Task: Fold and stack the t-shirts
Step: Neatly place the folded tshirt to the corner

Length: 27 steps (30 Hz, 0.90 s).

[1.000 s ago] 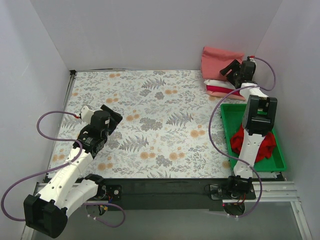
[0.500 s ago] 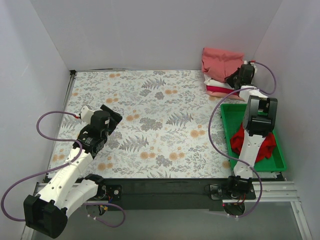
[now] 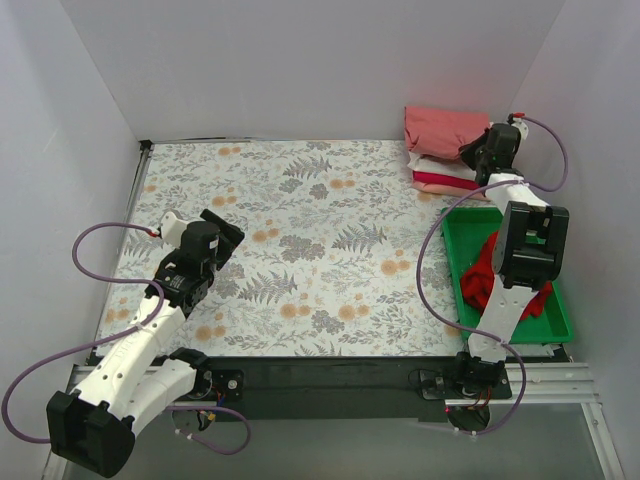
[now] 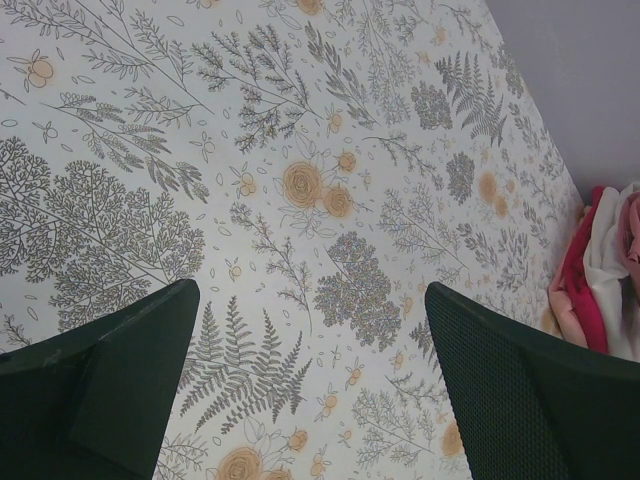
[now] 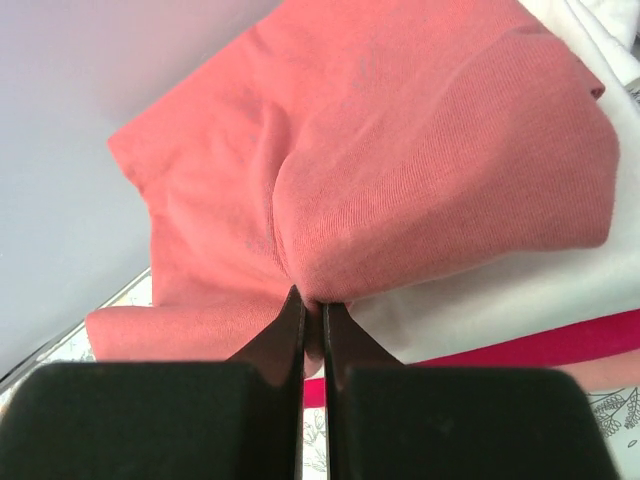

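Note:
A folded salmon-red t-shirt [image 3: 440, 125] [image 5: 400, 150] tops the stack at the table's back right corner. Under it lie a white t-shirt [image 3: 436, 164] [image 5: 520, 290] and a crimson one [image 3: 438, 181] [image 5: 570, 338]. My right gripper [image 3: 478, 150] [image 5: 312, 305] is at the stack's right side, shut on a pinch of the salmon shirt's near edge. A bright red t-shirt [image 3: 480, 280] lies crumpled in the green tray [image 3: 455, 225], partly hidden by my right arm. My left gripper [image 3: 228, 232] [image 4: 310, 300] hovers open over the left of the table, holding nothing.
The floral tablecloth [image 3: 310, 230] covers the table. Grey walls close in the back and both sides. The stack's edge [image 4: 600, 290] shows at the far right of the left wrist view.
My right gripper has shut on the salmon shirt's edge and shifted a little right. The shirt's top is now bunched and raised at the pinch. The left arm has not moved.

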Each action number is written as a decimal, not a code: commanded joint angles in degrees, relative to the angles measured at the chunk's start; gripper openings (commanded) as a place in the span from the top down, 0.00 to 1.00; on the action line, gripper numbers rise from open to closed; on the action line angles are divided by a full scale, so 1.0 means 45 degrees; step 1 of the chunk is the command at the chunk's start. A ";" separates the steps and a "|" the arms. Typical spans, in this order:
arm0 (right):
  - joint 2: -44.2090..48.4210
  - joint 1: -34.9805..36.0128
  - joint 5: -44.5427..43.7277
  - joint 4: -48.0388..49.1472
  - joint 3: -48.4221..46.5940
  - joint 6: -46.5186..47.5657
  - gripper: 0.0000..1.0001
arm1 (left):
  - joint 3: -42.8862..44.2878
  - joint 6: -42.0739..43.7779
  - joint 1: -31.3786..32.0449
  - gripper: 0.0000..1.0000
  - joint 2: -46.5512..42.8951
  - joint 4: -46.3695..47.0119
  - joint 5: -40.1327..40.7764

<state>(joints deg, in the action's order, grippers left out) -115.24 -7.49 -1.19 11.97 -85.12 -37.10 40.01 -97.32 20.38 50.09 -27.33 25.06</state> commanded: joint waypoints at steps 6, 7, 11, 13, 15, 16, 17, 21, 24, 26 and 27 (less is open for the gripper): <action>0.0257 -0.0055 0.0011 0.0837 0.0848 0.0218 0.87 | -0.0024 0.0200 0.0022 0.04 -0.0232 0.0117 0.0330; 0.0335 -0.0055 0.0030 0.0856 0.1004 0.0198 0.58 | -0.0043 0.0181 0.0022 0.04 -0.0251 0.0117 0.0330; 0.0881 -0.0055 0.0167 0.0876 0.1513 0.0431 0.28 | -0.0024 0.0181 0.0022 0.04 -0.0290 0.0117 0.0349; 0.1503 -0.0055 0.0148 0.0876 0.1786 0.0705 0.26 | -0.0024 0.0181 0.0022 0.04 -0.0290 0.0117 0.0311; 0.1955 -0.0055 0.0167 0.0876 0.1923 0.0862 0.23 | -0.0004 0.0181 0.0022 0.04 -0.0290 0.0117 0.0271; 0.2382 -0.0036 0.0167 0.0876 0.2098 0.1055 0.19 | 0.0015 0.0181 0.0022 0.04 -0.0290 0.0117 0.0271; 0.2580 -0.0036 0.0167 0.0876 0.2177 0.1193 0.16 | -0.0004 0.0181 0.0002 0.04 -0.0310 0.0117 0.0252; 0.3284 -0.0036 0.0244 0.0876 0.2295 0.1915 0.02 | -0.0004 0.0181 0.0022 0.04 -0.0329 0.0117 0.0155; 0.2604 -0.0055 0.1686 0.0798 0.1049 0.2852 0.02 | 0.0015 0.0200 0.0022 0.04 -0.0290 0.0136 0.0134; 0.1609 -0.0036 0.3204 0.0778 0.0036 0.2894 0.02 | 0.0015 0.0181 0.0022 0.04 -0.0251 0.0136 0.0134; 0.1276 -0.0036 0.3562 0.0798 -0.0241 0.2816 0.02 | 0.0035 0.0220 0.0022 0.04 -0.0251 0.0136 0.0134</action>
<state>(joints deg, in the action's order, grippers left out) -104.66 -7.49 6.07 14.17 -81.32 -27.44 40.01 -97.08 20.38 49.80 -27.31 24.80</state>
